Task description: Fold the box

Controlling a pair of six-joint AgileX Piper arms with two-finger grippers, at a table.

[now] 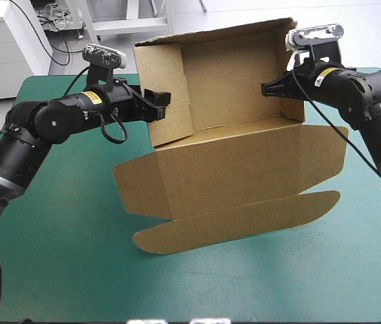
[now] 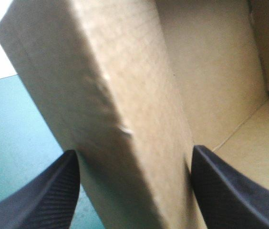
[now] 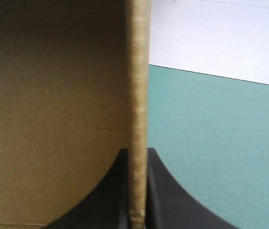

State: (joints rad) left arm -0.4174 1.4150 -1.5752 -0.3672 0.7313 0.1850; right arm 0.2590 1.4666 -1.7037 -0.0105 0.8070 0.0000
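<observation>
Box [image 1: 244, 162] wall (upright) tight in right gripper [image 1: 265, 88] jaws

Plain brown box [image 1: 231, 169] on a solid teal-green cover [image 1: 75, 256]; black fingers [image 2: 36, 198] have a faint woven texture.

Box [image 1: 231, 169] matt brown cardboard; cover [image 1: 62, 256] smooth teal-green.

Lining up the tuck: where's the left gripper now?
The left gripper is at the high view's left, on the box's raised left wall, near the table's far edge; its fingers stand apart, the wall between them.
</observation>
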